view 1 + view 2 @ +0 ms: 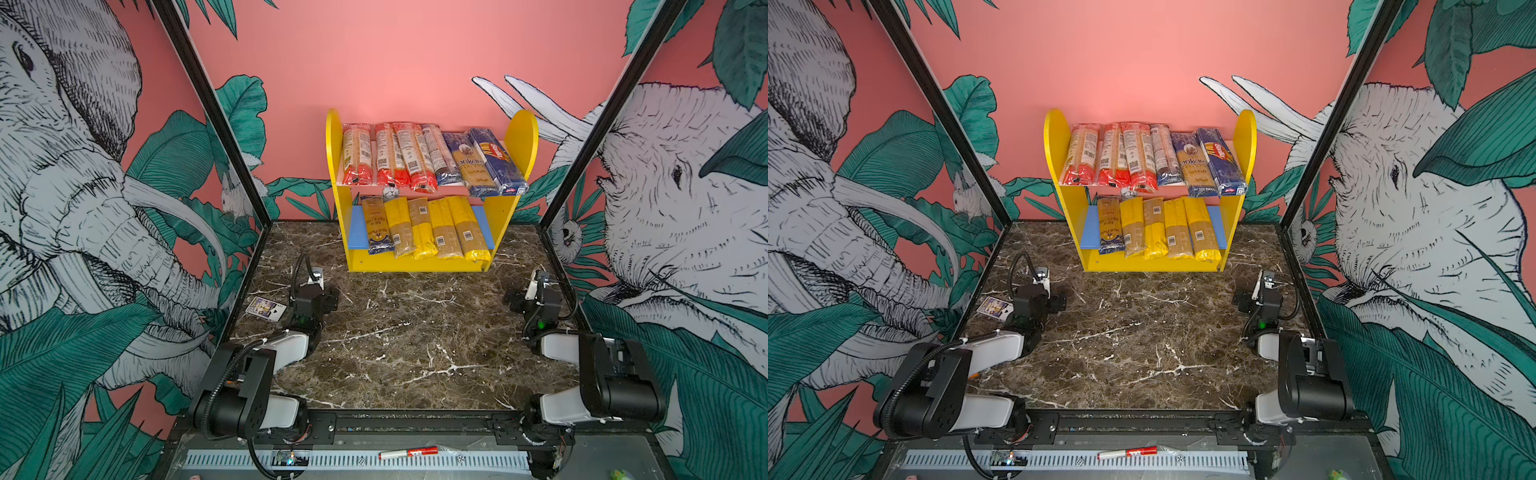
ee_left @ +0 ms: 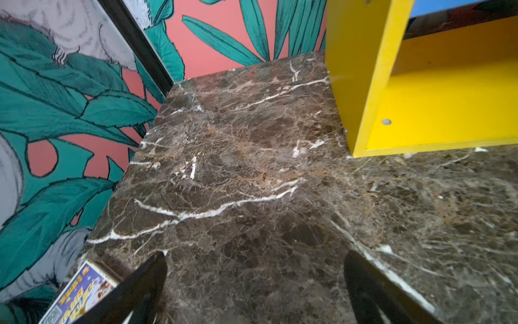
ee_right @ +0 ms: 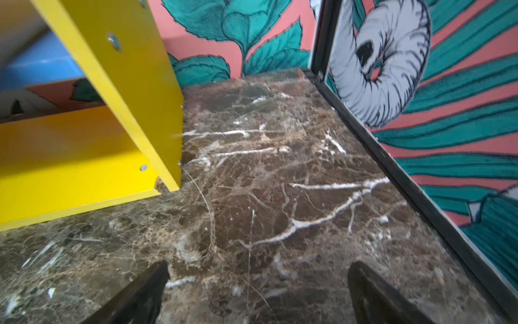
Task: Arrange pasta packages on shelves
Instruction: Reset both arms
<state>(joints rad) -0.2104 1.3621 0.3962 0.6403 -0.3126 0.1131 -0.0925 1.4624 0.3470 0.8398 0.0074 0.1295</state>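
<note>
Stocking looks done: pasta packages (image 1: 415, 160) all lie on the shelves (image 1: 332, 158), left tool (image 2: 255, 258) and right tool (image 3: 259, 266) hang open and empty, so no further pick seems needed

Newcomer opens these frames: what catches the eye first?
The yellow-sided two-tier shelf unit at the back wall: red-ended and dark blue pasta packs on top, half-yellow pasta packs below. Next, the elephant-and-leaf mural walls. The black left gripper and right gripper hang open over the brown marble tabletop.
</note>
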